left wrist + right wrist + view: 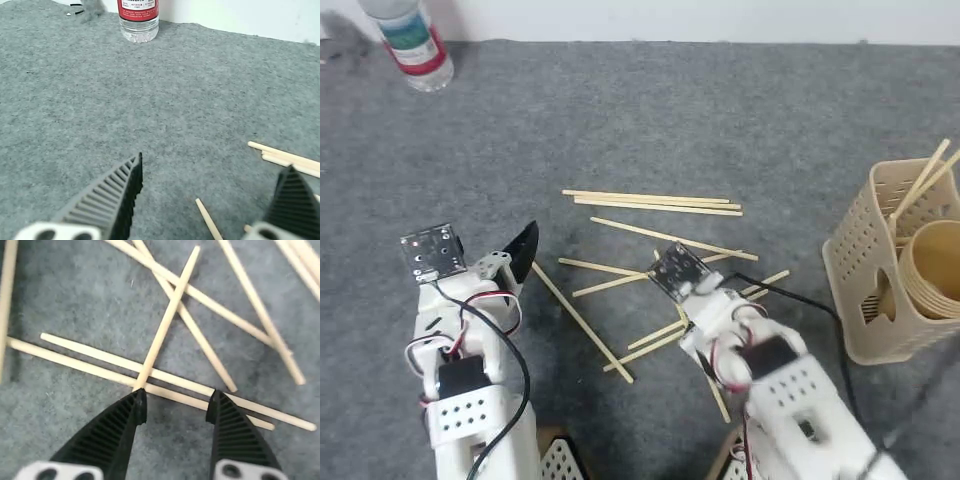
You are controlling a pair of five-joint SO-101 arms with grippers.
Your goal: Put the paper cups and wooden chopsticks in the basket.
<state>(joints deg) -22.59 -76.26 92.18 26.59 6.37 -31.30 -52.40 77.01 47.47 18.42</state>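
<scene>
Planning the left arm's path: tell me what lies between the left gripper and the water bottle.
Bare grey felt between the left gripper and the water bottle, as the left wrist view shows; the chopsticks lie clear of that stretch.

Open felt between scattered chopsticks and basket, bottle standing at far corner

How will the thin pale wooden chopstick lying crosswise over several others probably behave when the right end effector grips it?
The thin pale wooden chopstick looks straight and slim, so probably stiff and light. Resting on other chopsticks, it may pivot or slide when the right end effector touches it.
</scene>
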